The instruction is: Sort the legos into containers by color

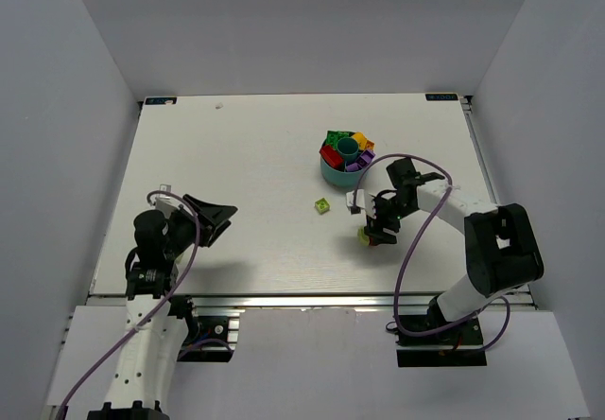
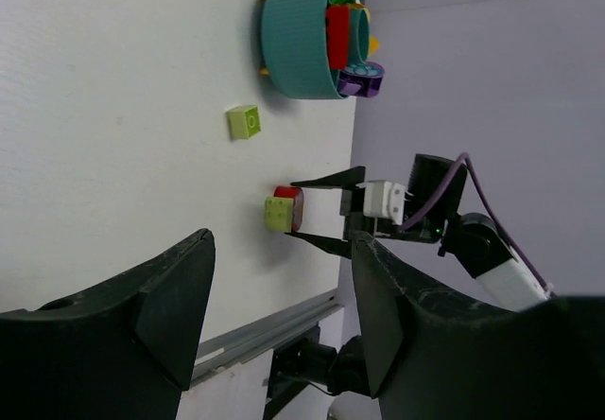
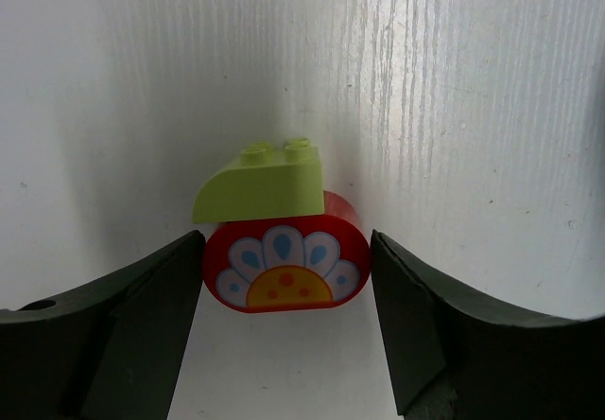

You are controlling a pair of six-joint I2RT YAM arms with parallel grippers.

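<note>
You are looking at a red half-round lego (image 3: 284, 283) with a white, blue and yellow flower printed on its face. It is lying on the table (image 1: 236, 155), apart from the teal bowl (image 1: 326, 168) on the side toward the arm bases. A lime sloped lego (image 3: 257, 191) is sitting against it, touching. A second lime lego (image 1: 322, 206) is lying alone, nearer the bowl than that pair.

Your right hand (image 3: 286, 245) is bracketing the red lego, with one finger standing at each of its rounded ends. You cannot tell whether they are pressing it or stopping just short of it. Your left hand (image 1: 225, 223) is hanging well to the left of the bowl, fingers apart and holding nothing.

The bowl is carrying legos in the wedges around its central cup (image 1: 348, 146). Green ones (image 1: 334, 138) are showing at its far left, and a red one (image 1: 329, 151) is sitting just beside them. A yellow one (image 1: 360, 140) is lying at the far right, and purple ones (image 1: 357, 163) are poking over the near right rim.
</note>
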